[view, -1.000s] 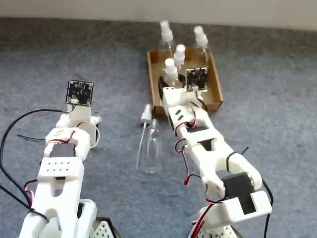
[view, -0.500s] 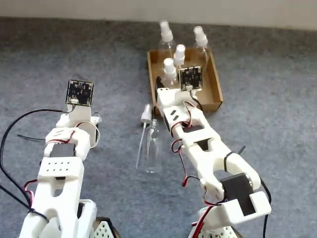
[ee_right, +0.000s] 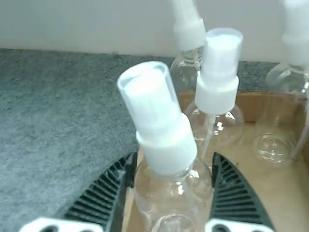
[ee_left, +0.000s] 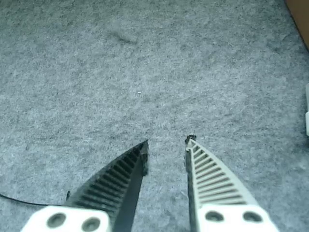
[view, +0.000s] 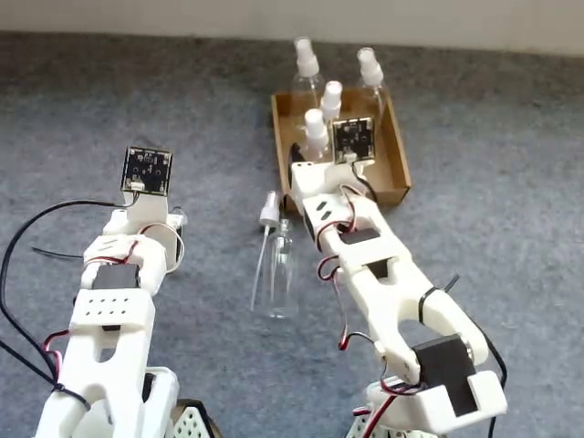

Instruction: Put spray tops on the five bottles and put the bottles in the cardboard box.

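A cardboard box stands at the back with three capped spray bottles upright in it. A further capped bottle leans at the box's front left corner, and my right gripper is part open around its body. One uncapped bottle lies on the carpet between the arms, with a loose spray top and its tube beside the bottle's neck. My left gripper hangs open over bare carpet, left of that bottle, with nothing between its fingers.
Grey carpet covers the whole work surface. A black cable loops beside the left arm. The box's brown wall rises just behind the leaning bottle, with the other bottles close by.
The right arm's gripper has opened at the box's front corner. The bottle between its open fingers has stayed in nearly the same spot. The left arm has not moved.
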`<action>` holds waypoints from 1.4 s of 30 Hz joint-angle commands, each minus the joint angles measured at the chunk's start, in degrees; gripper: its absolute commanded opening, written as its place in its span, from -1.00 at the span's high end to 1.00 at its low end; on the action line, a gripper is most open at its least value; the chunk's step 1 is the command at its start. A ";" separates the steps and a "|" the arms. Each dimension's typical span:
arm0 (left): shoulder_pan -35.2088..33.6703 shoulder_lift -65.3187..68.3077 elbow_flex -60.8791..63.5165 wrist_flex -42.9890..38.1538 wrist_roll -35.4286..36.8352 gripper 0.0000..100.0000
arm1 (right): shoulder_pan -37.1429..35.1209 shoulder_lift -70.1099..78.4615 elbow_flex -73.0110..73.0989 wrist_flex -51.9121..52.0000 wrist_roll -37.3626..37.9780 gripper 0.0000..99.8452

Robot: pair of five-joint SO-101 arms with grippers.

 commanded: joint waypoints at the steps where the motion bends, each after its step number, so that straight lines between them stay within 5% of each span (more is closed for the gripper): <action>1: -0.22 -0.31 -0.22 -1.23 0.00 0.74 | -0.13 -3.91 -2.95 0.22 0.00 0.63; 8: -0.22 -0.31 -0.13 -1.23 0.00 0.74 | -0.13 -3.56 -2.77 0.31 0.00 0.43; 20: -0.22 -0.31 -0.13 -1.23 0.00 0.74 | 0.13 -5.14 -4.97 6.11 0.00 0.42; 30: -0.13 -0.31 -0.22 -1.23 0.00 0.74 | 0.13 -20.35 -23.16 33.63 0.00 0.42; 35: -0.13 -0.31 -0.13 -1.23 0.00 0.74 | -0.66 -25.89 -31.96 59.21 -0.26 0.42; 39: 0.22 -0.31 -0.13 -1.23 0.00 0.74 | -6.81 -26.24 -37.05 84.26 -0.35 0.42; 42: 1.19 -0.31 -0.04 -1.23 0.00 0.74 | -13.85 -25.71 -34.24 92.44 -0.44 0.42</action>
